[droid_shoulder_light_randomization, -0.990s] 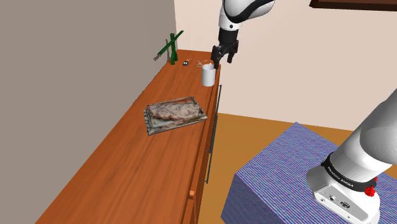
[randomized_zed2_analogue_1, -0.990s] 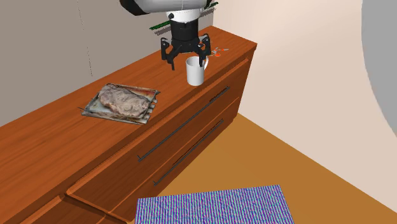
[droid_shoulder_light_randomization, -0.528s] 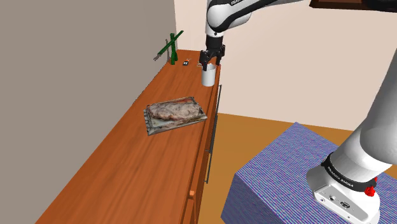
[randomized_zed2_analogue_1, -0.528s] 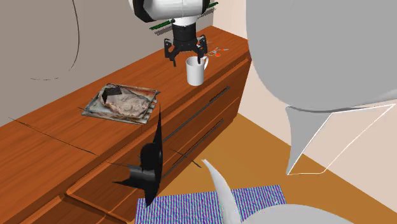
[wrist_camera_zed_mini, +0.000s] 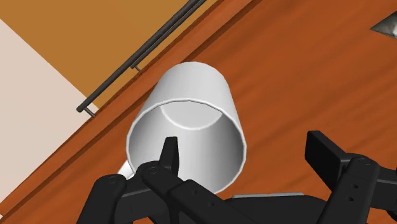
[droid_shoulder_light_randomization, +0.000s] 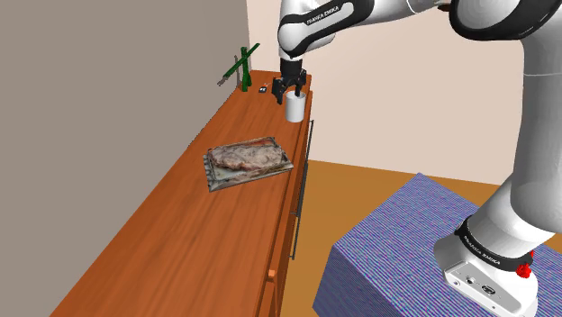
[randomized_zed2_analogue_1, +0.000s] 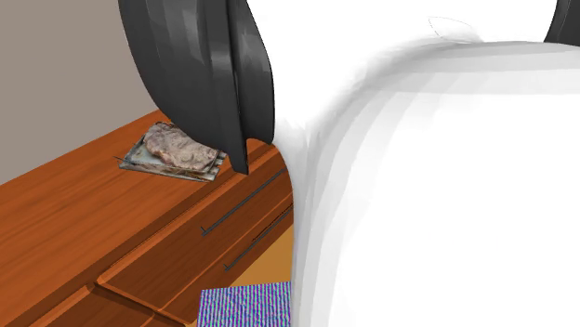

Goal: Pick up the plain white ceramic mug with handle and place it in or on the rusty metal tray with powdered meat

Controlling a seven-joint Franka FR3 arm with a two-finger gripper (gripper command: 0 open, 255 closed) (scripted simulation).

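Observation:
The white mug (droid_shoulder_light_randomization: 294, 110) stands upright near the front edge of the wooden sideboard (droid_shoulder_light_randomization: 180, 234), toward its far end. My black gripper (droid_shoulder_light_randomization: 289, 88) hangs right over the mug, open. In the wrist view one finger (wrist_camera_zed_mini: 168, 154) sits over the mug's (wrist_camera_zed_mini: 191, 118) opening and the other finger (wrist_camera_zed_mini: 326, 151) is outside it, so the mug's wall lies between them, untouched. The rusty tray (droid_shoulder_light_randomization: 249, 163) with a brownish lump of meat lies flat mid-sideboard, nearer the stand than the mug. The tray (randomized_zed2_analogue_1: 175, 153) also shows beside the arm in the second exterior view.
A green upright object (droid_shoulder_light_randomization: 241, 70) and small items (droid_shoulder_light_randomization: 264, 88) sit at the sideboard's far end, just beyond the mug. Long dark drawer rails (droid_shoulder_light_randomization: 303, 171) run along the front. The striped blue stand (droid_shoulder_light_randomization: 405, 252) is at lower right. The white arm (randomized_zed2_analogue_1: 437, 186) blocks the second exterior view.
The gripper has come down and toward the shoulder view's left, onto the mug's rim. The arm has swung in front of the second exterior camera. Mug and tray have not moved.

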